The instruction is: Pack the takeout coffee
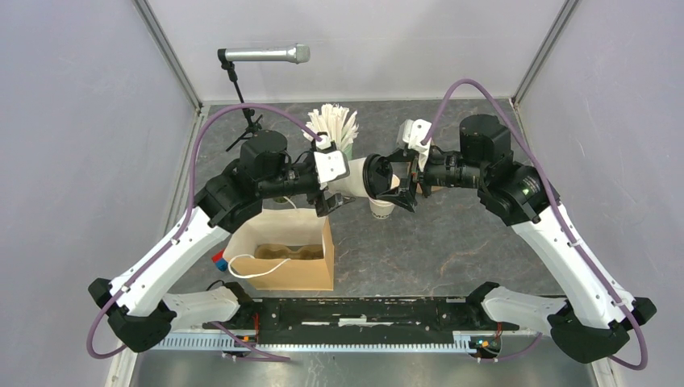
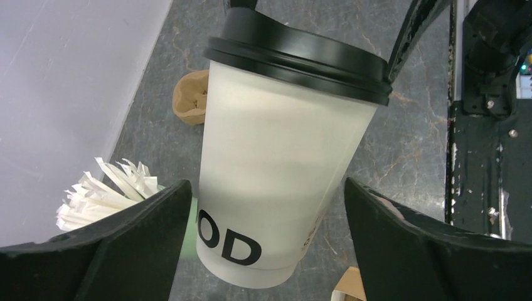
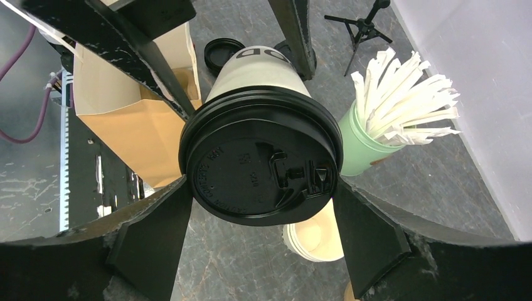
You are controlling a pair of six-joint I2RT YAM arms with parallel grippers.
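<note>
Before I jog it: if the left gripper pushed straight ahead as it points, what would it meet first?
Likely the white cup, lying between the left gripper's open jaws; beyond it, the right gripper.

Left gripper [image 1: 332, 184], right gripper [image 1: 401, 178] flank white cup [image 1: 353, 181].

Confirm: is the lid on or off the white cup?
On. The black lid sits flush around the rim of the white cup in both wrist views, with no gap showing.
</note>
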